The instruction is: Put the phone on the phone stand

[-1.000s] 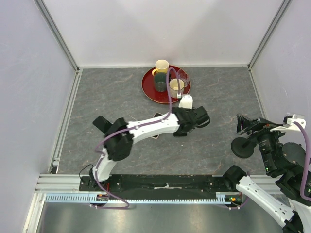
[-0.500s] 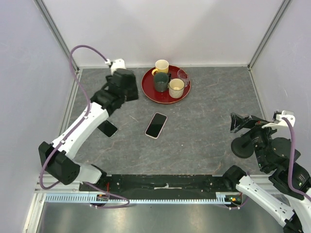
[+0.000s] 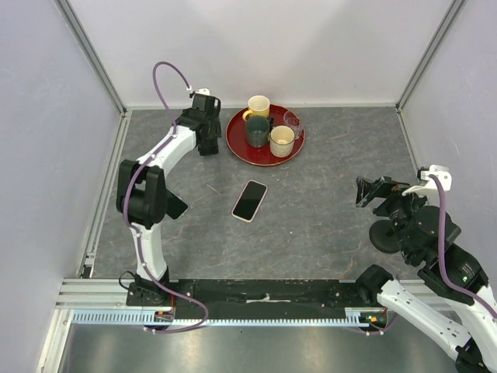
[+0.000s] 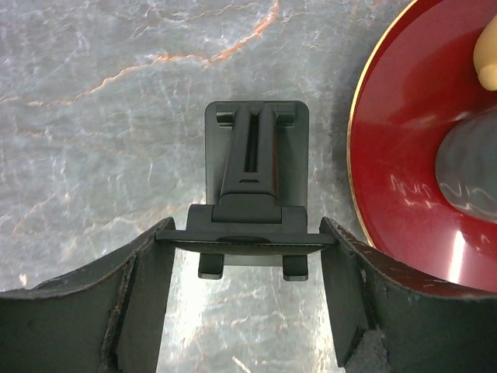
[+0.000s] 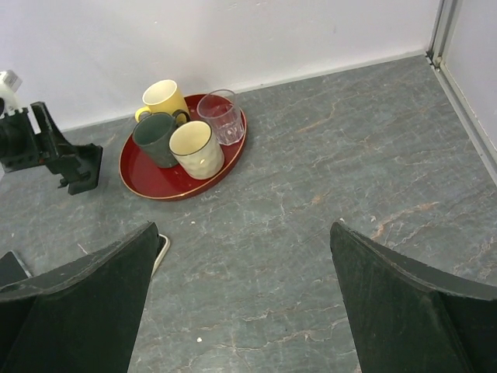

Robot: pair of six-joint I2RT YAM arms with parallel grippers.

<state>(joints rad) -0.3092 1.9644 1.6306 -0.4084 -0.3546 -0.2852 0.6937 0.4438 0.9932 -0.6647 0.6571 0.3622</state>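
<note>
I see a matt grey veined stone-look tabletop (image 3: 334, 163), glossy round red tray (image 3: 260, 156), slim phone (image 3: 249, 200) with glossy black screen, smooth matt black plastic folding piece (image 4: 256, 155).

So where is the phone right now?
In the top view, the phone lies flat near the middle of the table, between the red tray and the arms' bases.

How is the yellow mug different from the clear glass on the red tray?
The yellow mug is solid coloured, so you cannot see through it; the clear glass is see-through. The yellow mug has a handle on its side; the clear glass has none. Both stand upright, open side up, on the red tray.
</note>
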